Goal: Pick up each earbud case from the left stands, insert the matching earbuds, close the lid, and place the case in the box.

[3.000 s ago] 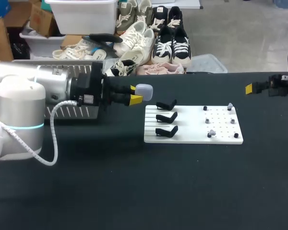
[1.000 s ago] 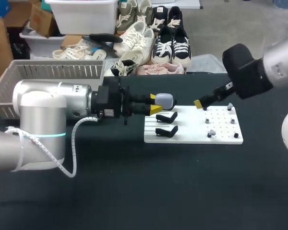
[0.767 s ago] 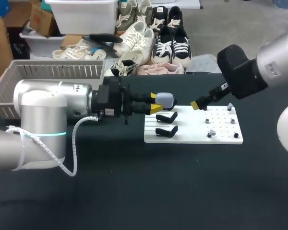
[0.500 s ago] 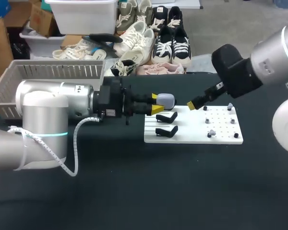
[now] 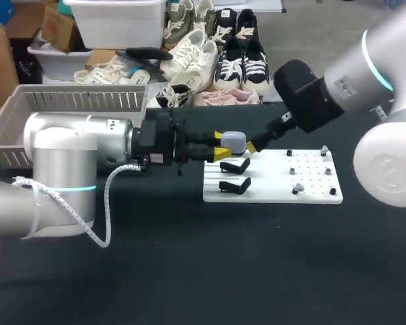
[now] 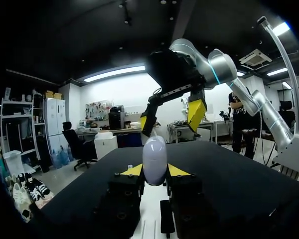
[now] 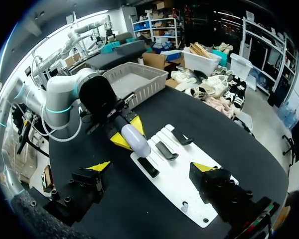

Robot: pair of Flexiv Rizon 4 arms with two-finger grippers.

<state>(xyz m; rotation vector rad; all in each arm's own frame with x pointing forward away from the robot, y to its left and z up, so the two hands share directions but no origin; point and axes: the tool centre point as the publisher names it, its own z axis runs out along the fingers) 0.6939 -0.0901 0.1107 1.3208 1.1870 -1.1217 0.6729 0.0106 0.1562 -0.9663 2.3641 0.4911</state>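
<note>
While the left gripper [image 5: 218,147] pinches the earbud case [image 5: 233,141] steady, I'd ease the spread right gripper [image 5: 252,145] onto its top, no shoving sideways tbh.

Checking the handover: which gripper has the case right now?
The left gripper: its fingers clamp the grey case from both sides. The right gripper hangs open near it, empty.

**Head view:** you look down on the table from above and behind the robot. The white stand board [image 5: 271,177] lies slightly toward 3 o'clock from centre.

**Left wrist view:** you look level along the left gripper [image 6: 155,172], with the right arm [image 6: 177,69] close at its 12 o'clock.

**Right wrist view:** you look steeply down past the right gripper [image 7: 151,167] onto the board.

All three views share the earbud case [image 5: 233,140].
</note>
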